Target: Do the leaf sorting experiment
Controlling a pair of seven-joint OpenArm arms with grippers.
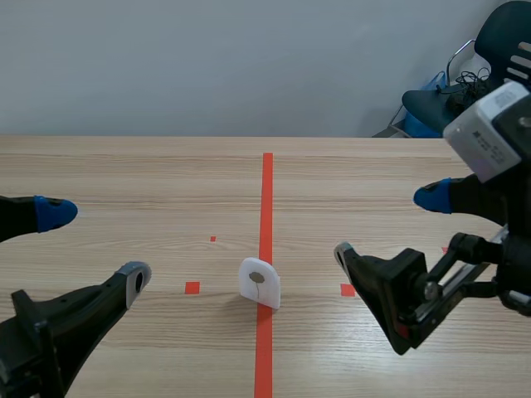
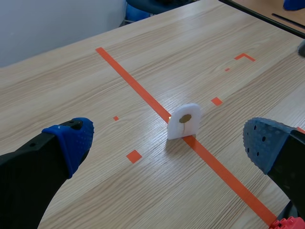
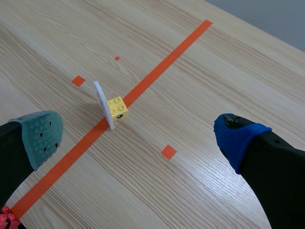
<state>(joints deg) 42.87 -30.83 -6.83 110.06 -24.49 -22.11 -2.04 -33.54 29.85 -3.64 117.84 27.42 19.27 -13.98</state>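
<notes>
Standing upright on the wood-grain desk [image 1: 124,166], a thin white plate [image 1: 260,283] is seen midway between the left and right edges, nearer the robot's edge than the far one. It is set right on the long orange-red tape line [image 1: 266,207]. Shape: flat base, rounded top, smooth matte face. A small brown leaf [image 2: 185,118], oval with a thin stem, is fixed flat on the face turned toward the left arm. The plate's other face is backed by a small yellow brick [image 3: 117,108], glossy plastic, touching it at the base. The left gripper [image 1: 94,246] is held spread wide, nothing between its fingers, blue dotted pad [image 2: 76,136] visible. The right gripper [image 1: 388,224] is likewise spread wide and empty, with a grey-green pad [image 3: 44,136] on one finger. Both are kept apart from the plate, one on each side.
</notes>
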